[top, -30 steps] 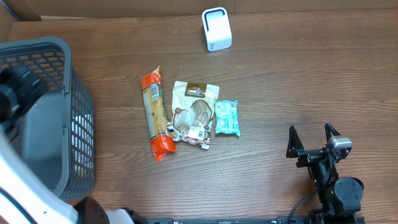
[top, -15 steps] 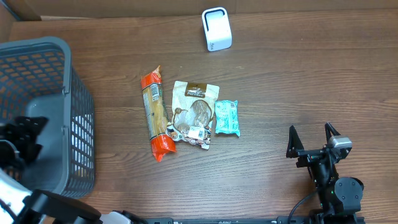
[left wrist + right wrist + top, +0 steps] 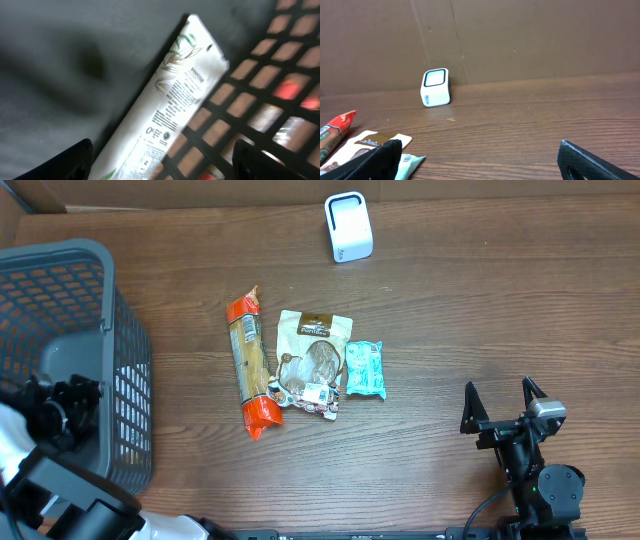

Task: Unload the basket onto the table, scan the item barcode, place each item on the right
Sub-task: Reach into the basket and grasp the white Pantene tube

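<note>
Left fingers (image 3: 70, 162) stand wide apart, gripping nothing, inside the grey basket (image 3: 60, 252); the white tube (image 3: 172, 105) lies just ahead between them, against its mesh side. Right fingers (image 3: 590, 160), fully spread and empty, hover well above the table (image 3: 520, 120), scanner (image 3: 435, 87) well ahead.

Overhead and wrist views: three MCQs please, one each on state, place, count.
1. The right gripper is: A) shut on something B) open and empty C) out of view
2. The white scanner stands: A) at the far edge of the table, apart from the packets B) between the right gripper's fingers C) among the packets
3. Packets in the mid-table row: A) two B) five C) three

1 B, fingers apart, nothing between. 2 A, alone past the row. 3 C, orange-ended pack, brown pouch, teal packet.
</note>
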Controlling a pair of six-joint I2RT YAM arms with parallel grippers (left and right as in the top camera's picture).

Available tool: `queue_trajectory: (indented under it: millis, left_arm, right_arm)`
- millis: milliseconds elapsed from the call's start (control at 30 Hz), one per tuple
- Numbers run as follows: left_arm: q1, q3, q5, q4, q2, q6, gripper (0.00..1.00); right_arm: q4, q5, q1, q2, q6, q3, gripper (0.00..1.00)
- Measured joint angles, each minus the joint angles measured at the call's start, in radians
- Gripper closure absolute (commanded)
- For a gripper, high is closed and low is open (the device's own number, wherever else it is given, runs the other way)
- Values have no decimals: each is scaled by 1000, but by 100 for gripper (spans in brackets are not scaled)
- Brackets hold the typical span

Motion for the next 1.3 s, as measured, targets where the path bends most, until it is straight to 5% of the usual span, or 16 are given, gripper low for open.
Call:
queue_trajectory:
  millis: [333,633,733,900,967,1300]
  left_arm:
    - [-146,-34,-238,102,3,7,20]
    - [-146,-178,-269,219,3,26,22]
    - [-146,-188,-256,234,0,26,36]
    - [-150,-195,-219,246,0,37,88]
    - [-150,-194,-202,251,-12,51,96]
    - [-150,-113,-234,117,-5,49,96]
  right_arm:
    - [0,0,0,0,0,0,0]
    - [0,0,0,0,1,0,0]
    - [0,0,0,0,1,0,0]
    - [0,0,0,0,0,0,0]
    - [0,0,0,0,1,0,0]
    - [0,0,0,0,0,0,0]
